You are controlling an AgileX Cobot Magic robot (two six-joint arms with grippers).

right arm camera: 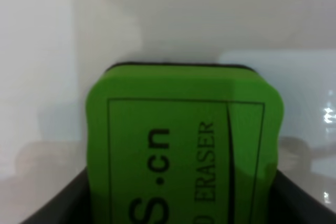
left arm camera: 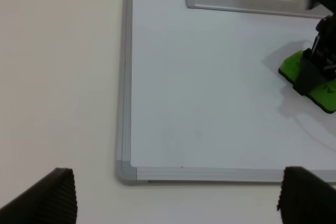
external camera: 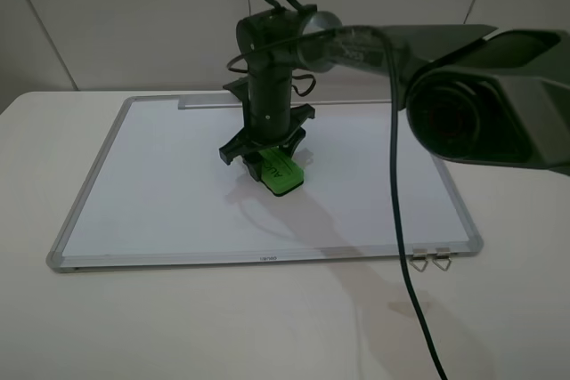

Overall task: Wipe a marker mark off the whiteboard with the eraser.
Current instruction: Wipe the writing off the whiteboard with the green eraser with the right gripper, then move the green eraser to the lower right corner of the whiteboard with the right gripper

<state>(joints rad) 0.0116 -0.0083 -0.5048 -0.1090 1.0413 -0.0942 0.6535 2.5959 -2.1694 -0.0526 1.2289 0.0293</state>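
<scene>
The whiteboard (external camera: 160, 193) lies flat on the table, its face blank. The green eraser (external camera: 283, 175) rests on it near the middle, with my right gripper (external camera: 267, 153) shut on it from above. In the right wrist view the eraser (right arm camera: 184, 145) fills the frame between dark fingers (right arm camera: 52, 205), over the board (right arm camera: 210, 14). The left wrist view shows the eraser (left arm camera: 291, 66) under the right gripper (left arm camera: 315, 74) at the far side of the whiteboard (left arm camera: 210, 77). My left gripper (left arm camera: 178, 200) hangs open off the board's corner, holding nothing. No marker mark shows in any view.
A grey tray strip (external camera: 209, 102) runs along the board's far edge. Two small metal clips (external camera: 429, 258) lie on the table by the front right corner. A black cable (external camera: 410, 264) hangs across the right side. A tiny dot (left arm camera: 181, 167) sits by the frame.
</scene>
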